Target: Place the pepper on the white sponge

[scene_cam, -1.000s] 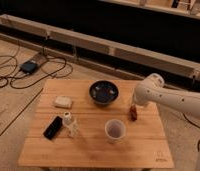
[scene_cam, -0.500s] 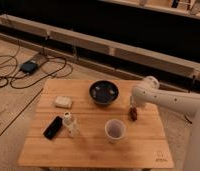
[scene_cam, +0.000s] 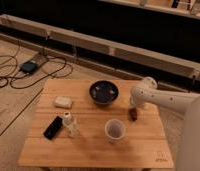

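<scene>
In the camera view we find the gripper near the table's right edge, fingers spread, pinching nothing; the pepper lies on the wood just beneath it, long axis seemingly near-to-far; the white sponge sits well apart, across the table past the bowl; we judge a short straight descent comes first.

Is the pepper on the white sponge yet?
No, the pepper lies on the wooden table just under the gripper, while the white sponge sits bare on the other side of the dark bowl.
</scene>
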### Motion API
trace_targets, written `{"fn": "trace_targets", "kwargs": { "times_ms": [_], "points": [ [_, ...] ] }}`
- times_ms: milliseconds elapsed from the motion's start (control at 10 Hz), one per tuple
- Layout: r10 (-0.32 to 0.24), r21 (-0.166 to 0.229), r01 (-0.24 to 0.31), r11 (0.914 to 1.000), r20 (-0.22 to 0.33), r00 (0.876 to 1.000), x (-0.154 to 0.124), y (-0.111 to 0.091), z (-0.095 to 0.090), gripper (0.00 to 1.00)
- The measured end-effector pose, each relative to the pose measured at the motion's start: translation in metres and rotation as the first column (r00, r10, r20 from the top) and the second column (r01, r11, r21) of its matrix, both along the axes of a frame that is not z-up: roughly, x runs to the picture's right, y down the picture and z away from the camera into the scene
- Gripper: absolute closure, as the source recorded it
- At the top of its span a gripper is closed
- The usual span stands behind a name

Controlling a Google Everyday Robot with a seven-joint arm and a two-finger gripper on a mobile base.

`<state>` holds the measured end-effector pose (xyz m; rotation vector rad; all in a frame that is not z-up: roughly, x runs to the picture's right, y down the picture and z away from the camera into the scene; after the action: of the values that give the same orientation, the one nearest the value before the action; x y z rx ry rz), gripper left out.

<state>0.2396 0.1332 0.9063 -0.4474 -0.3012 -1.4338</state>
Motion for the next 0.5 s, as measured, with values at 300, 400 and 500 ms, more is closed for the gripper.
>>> {"fn": "trace_targets", "kwargs": {
  "times_ms": [300, 400, 500],
  "points": [
    [0.013, -0.023, -0.013, 0.9997, -0.016, 1.0, 0.0039, 0.0014, 0.0015, 0.65],
    [0.021, -0.03, -0.021, 0.9993, -0.024, 0.999, 0.0057, 0.0, -0.0009, 0.76],
    [0.03, -0.039, -0.031, 0.9987, -0.032, 0.999, 0.0071, -0.0019, -0.0053, 0.87]
  ]
}}
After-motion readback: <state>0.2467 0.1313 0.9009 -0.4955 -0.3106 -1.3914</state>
